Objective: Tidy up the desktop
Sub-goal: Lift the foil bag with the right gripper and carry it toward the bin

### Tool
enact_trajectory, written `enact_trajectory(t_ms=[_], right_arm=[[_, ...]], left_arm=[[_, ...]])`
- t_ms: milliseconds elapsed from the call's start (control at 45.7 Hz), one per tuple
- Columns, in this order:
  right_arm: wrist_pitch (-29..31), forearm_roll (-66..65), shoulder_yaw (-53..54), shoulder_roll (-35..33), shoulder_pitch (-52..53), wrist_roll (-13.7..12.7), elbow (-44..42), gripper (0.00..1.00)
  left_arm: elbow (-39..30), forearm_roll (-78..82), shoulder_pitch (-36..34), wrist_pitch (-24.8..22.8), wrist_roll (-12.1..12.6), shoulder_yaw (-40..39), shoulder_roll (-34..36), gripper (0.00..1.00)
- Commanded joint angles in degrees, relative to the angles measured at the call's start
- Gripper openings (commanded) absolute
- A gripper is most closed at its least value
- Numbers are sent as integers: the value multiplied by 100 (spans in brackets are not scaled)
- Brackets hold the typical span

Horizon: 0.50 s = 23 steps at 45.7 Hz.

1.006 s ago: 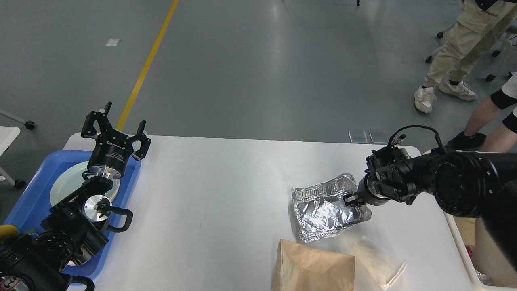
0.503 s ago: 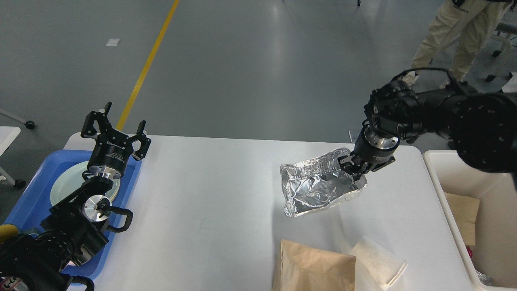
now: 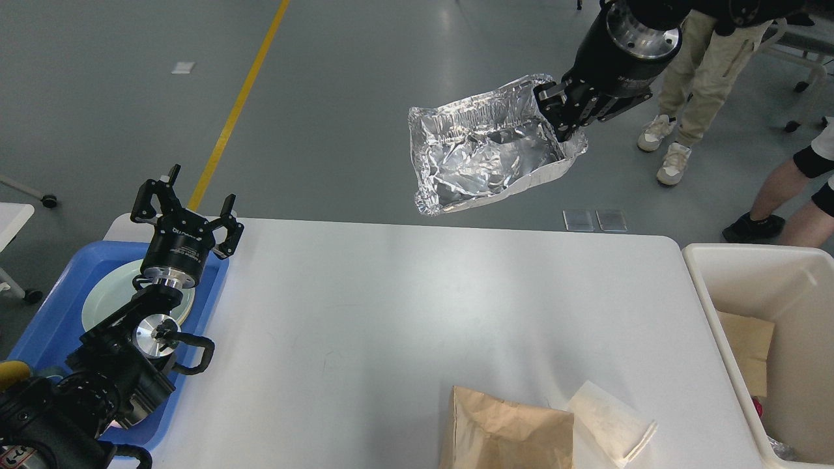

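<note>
Jaws above desktop [image 3: 417, 312], long axis left-right.

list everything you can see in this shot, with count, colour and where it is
desktop: 1, white, centre
foil tray: 1, crumpled silver, in the air beyond the far edge, held by one rim
paper bag: 1, brown, near edge of the desktop
paper napkin: 1, white, right of the bag, touching it
plastic tray: 1, blue, left end
plate: 1, pale green, in the blue tray
bin: 1, cream-white, right of the desktop, cardboard inside
people: 2, legs only, far right on the floor
floor line: 1, yellow, far left
left gripper: 1, black, open, above the blue tray
right gripper: 1, black, shut on the foil rim
</note>
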Motion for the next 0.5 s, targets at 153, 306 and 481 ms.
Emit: enact_trajectory(t_ms=[153,306,481], right_arm=[[-2,-70,-527,-937,115,-16,-81,0],[-2,-114,-1045,-1640,44,-24,-221,0],[-2,-272,-1248,-2449,-131,-33,-573,0]], left_arm=[[0,0,0,0,0,0,-7,96],[0,0,0,0,0,0,-7,96],[0,0,0,0,0,0,2,96]])
